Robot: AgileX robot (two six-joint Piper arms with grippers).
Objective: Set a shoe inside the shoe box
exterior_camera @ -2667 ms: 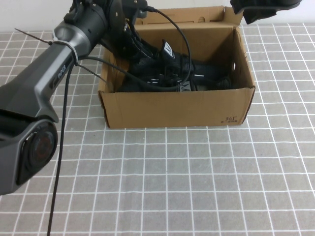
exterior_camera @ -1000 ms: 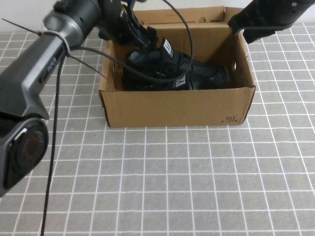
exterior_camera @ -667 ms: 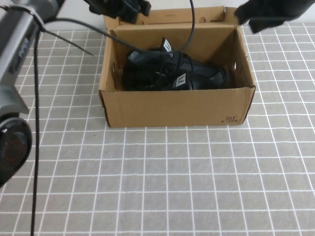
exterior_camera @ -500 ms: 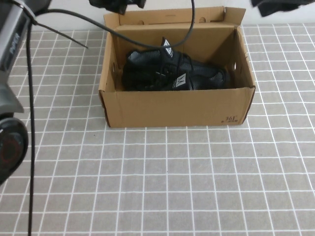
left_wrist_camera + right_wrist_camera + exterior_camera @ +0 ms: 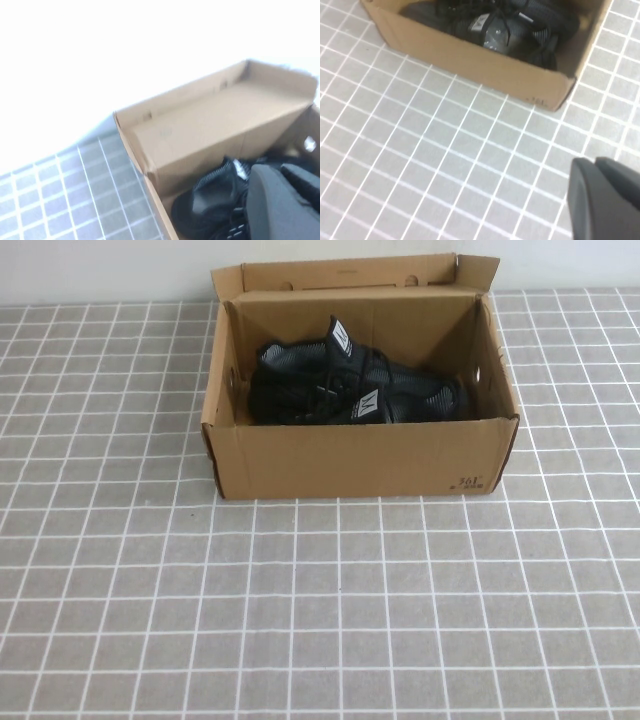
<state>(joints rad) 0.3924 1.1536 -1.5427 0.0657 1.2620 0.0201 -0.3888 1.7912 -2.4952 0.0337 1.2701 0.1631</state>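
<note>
The brown cardboard shoe box (image 5: 360,455) stands open at the back middle of the table, its lid flap up. The shoe (image 5: 405,398), a black knit sneaker with a white tongue tag, lies inside along the front wall. Its pair-mate (image 5: 288,358), showing grey lining, lies behind it. Neither arm shows in the high view. In the left wrist view my left gripper (image 5: 292,187) hangs shut and empty high above the box (image 5: 200,130) and a black sneaker (image 5: 210,200). My right gripper (image 5: 600,175) is shut and empty over the tiles, well away from the box (image 5: 470,50).
A grey table (image 5: 320,620) with a white grid spreads on all sides of the box. A white wall runs behind the box's lid flap (image 5: 340,272).
Both arms have pulled back from over the box and left the high view. The left gripper let go of the shoe and shut. Both shoes stay in the box.
</note>
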